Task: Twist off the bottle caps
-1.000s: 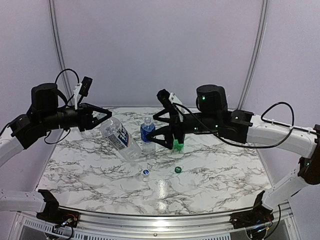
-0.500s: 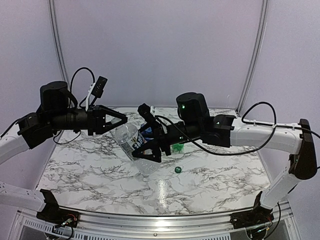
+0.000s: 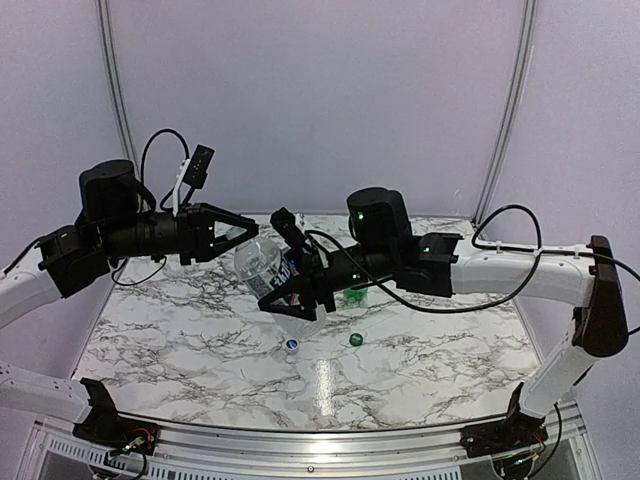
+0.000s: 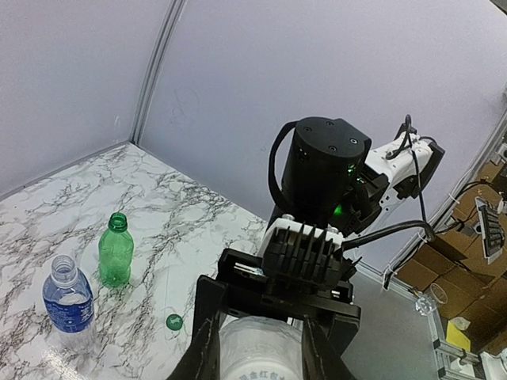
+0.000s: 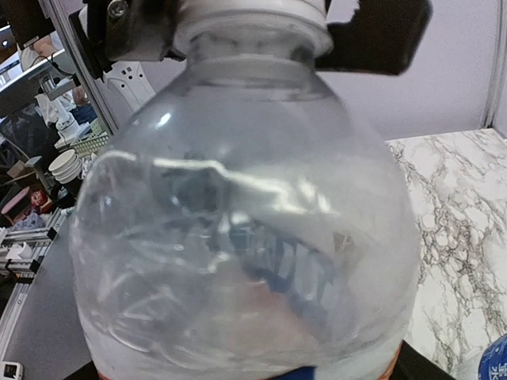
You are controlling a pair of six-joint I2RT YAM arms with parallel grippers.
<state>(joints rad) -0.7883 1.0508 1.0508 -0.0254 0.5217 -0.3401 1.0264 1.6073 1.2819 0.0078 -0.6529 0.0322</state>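
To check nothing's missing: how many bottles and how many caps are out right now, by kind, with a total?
Bottles: 3 (clear bottle, blue-label bottle, green bottle)
Caps: 3 (blue cap, green cap, white cap)
Total: 6

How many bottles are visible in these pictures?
3. The clear bottle is held in the air, its white cap in the left pincer. The blue-label bottle and the green bottle stand on the marble table. None seems hidden.
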